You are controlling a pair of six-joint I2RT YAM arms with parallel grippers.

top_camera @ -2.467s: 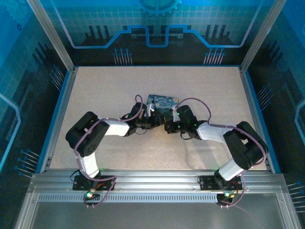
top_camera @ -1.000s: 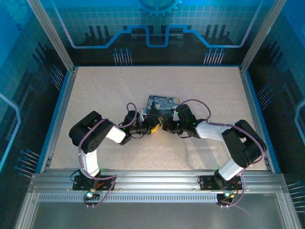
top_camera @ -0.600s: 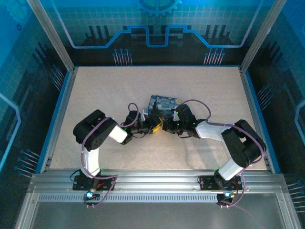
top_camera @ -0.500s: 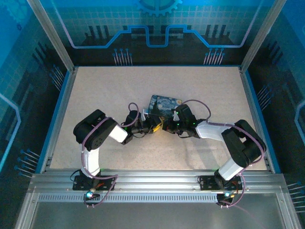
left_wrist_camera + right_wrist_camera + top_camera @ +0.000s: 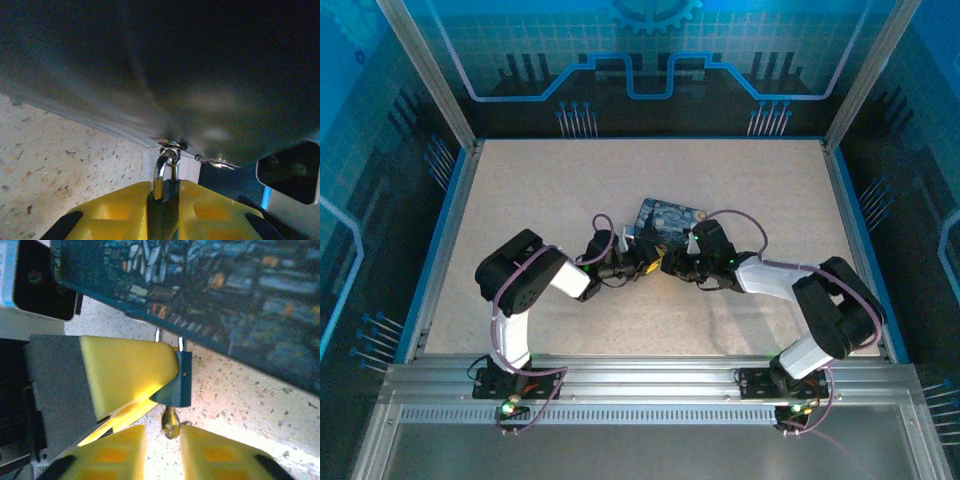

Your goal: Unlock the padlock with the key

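Right wrist view put the small dark-blue metal padlock (image 5: 182, 377) just ahead of the right gripper (image 5: 162, 432), long axis aimed at its fingertips. The thin metal key (image 5: 170, 426) sat in the lock's base between the parted jaws (unpinched, I judged). The left gripper (image 5: 152, 399) clamped the body sideways. The silvery shackle (image 5: 179, 344) hung from the painted dark-blue tin (image 5: 240, 295).

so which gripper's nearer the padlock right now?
Left. The left gripper is clamped on the padlock body; the right gripper sits just off its keyhole end, jaws apart either side of the key.
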